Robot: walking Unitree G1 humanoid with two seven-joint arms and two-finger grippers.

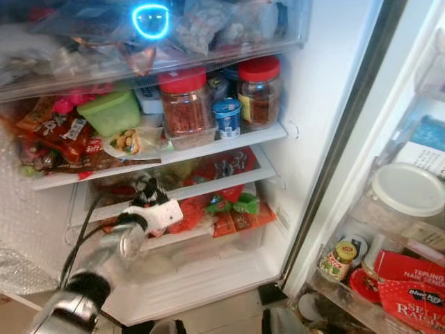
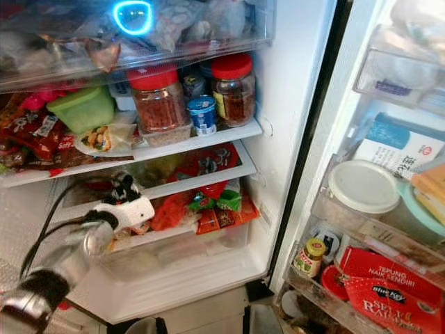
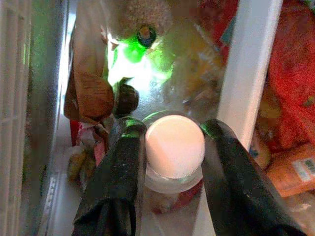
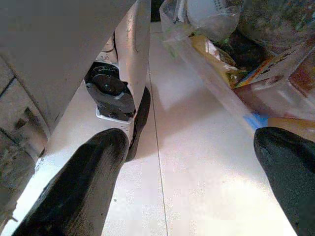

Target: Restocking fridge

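White-capped bottle (image 3: 174, 150) sits clamped between my left gripper (image 3: 172, 167) fingers inside the fridge drawer (image 1: 208, 254), cap pointing back at me; shelf rail at two o'clock.

Inside the white fridge (image 1: 313, 83), two clear jars have red lids (image 1: 182, 81) over brown contents. Left of them sits a lime green tub (image 1: 110, 111); between them, a small blue-and-white cup (image 1: 227, 117). Below are red and orange packets (image 1: 233, 217). Black gripper fingers (image 3: 115, 182) frame a white-capped jar (image 3: 174, 147).
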